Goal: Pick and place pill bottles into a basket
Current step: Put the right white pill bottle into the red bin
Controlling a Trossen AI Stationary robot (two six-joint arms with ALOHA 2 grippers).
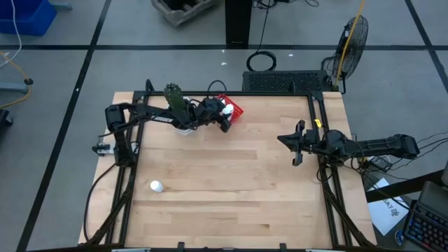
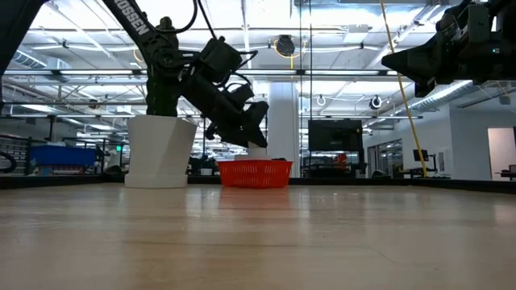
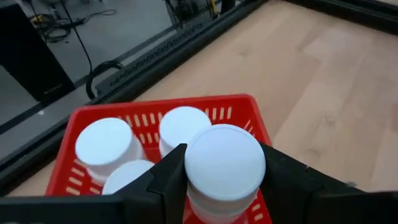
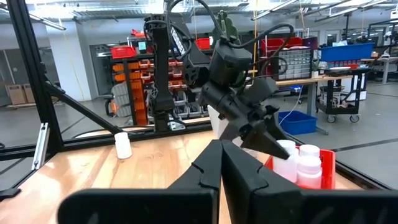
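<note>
1. The left gripper point(image 3: 224, 186) hangs over the red basket point(image 1: 235, 112) at the far side of the table point(image 1: 231, 182), just beside the white cactus pot point(image 2: 160, 151). Its fingers are closed on a pill bottle point(image 3: 224, 168), pressing the body below the cap.

2. Inside the basket, under that gripper, three more white bottles point(image 3: 107, 146) stand upright and close together. The left wrist view shows the held bottle above the basket's near edge, not yet resting among them.

3. One last bottle point(image 1: 156, 186) stands alone on the table, well apart from the basket, toward the near left side.

4. The right gripper point(image 1: 297, 143) waits well to the right of the basket, above the wood, with its fingers pressed together and nothing between them.

5. Handling, as a judgement: these bottles look light, stiff and smooth-walled, so they could slip or tip under a careless pinch. A hold across the round body just under the cap, as here, seems safest.

6. The basket also looks light and may slide if nudged, so the release should come from above, over the free corner, without touching the mesh or knocking the standing bottles.
</note>
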